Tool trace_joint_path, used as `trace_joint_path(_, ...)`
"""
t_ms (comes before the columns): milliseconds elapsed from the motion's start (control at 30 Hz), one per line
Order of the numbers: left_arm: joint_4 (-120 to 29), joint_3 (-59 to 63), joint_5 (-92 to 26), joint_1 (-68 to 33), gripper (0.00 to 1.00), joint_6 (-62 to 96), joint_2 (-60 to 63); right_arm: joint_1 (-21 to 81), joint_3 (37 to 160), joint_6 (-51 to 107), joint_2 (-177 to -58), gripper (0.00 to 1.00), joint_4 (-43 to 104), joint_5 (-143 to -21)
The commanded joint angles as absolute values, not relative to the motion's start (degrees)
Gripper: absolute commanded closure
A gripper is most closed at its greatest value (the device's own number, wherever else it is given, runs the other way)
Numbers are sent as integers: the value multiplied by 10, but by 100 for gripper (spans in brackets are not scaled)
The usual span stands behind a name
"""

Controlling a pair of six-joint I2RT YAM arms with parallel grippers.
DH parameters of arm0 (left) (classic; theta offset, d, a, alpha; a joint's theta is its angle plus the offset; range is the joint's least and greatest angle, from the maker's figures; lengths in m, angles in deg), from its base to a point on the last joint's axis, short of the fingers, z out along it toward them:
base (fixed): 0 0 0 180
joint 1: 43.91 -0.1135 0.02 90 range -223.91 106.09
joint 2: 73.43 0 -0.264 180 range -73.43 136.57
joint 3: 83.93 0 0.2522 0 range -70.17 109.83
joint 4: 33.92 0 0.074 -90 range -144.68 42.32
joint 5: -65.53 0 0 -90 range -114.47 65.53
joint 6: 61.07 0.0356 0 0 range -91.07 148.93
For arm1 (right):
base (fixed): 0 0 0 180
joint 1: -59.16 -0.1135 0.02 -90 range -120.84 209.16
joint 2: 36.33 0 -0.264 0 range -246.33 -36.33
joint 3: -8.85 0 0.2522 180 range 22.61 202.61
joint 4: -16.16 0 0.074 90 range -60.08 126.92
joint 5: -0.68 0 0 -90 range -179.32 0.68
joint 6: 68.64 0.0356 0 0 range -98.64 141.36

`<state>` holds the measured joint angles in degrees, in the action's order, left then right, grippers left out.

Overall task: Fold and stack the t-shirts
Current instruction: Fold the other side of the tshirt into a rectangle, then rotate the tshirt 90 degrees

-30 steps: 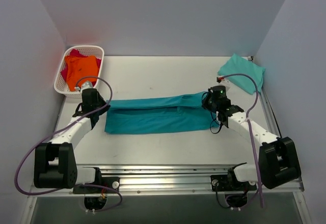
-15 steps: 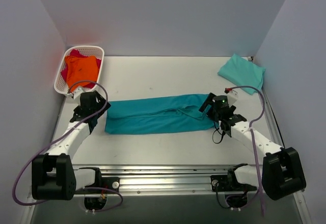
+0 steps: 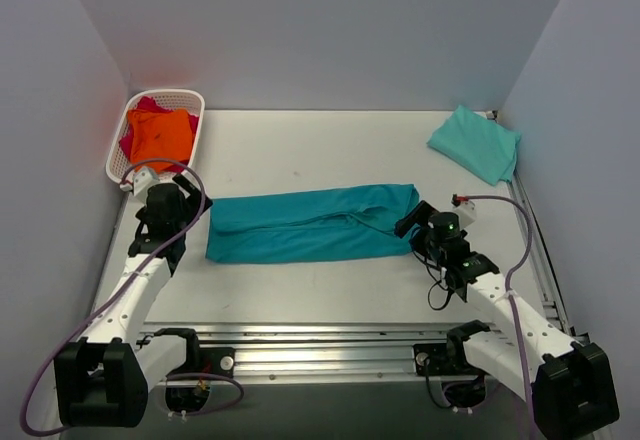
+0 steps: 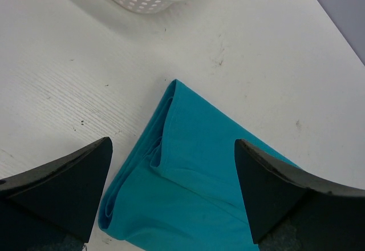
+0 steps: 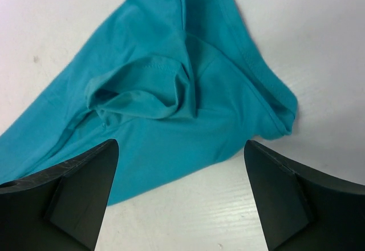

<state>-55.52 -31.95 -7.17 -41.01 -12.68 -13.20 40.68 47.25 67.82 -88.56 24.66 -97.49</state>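
Note:
A deep teal t-shirt [image 3: 310, 222], folded into a long strip, lies flat across the middle of the table. My left gripper [image 3: 180, 215] hovers just off its left end, open and empty. In the left wrist view that layered end [image 4: 188, 177] shows between the spread fingers of this gripper [image 4: 171, 145]. My right gripper [image 3: 412, 226] stands open at the strip's right end. The right wrist view shows that rumpled end [image 5: 171, 97] ahead of this gripper [image 5: 180, 143], untouched. A folded mint-green t-shirt [image 3: 475, 143] rests at the back right.
A white lattice basket [image 3: 190, 100] at the back left holds an orange t-shirt [image 3: 160, 135] over a magenta-red one [image 3: 145, 107]. Its wall [image 4: 142, 0] shows at the top of the left wrist view. Grey walls close in on three sides.
Both grippers went from shut on the teal shirt's ends to open, letting it go. The left gripper rose, the right one drew back toward the near edge, and the strip settled flat on the table.

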Motion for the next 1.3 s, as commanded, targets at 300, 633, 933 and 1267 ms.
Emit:
trace_joint_path(300, -473, -338, -116, -411, 2, -126, -96, 331, 440, 751, -937, 13, 225, -1031)
trace_joint_path(633, -458, -340, -119, -412, 2, -123, -106, 326, 457, 766, -1031, 12, 213, -1069)
trace_joint_path(933, -448, -342, -125, -412, 2, -124, -108, 331, 487, 751, -1118, 62, 159, -1102)
trace_joint_path(1267, -443, -349, -122, -410, 2, -124, -135, 345, 657, 752, -1308, 100, 147, -1167)
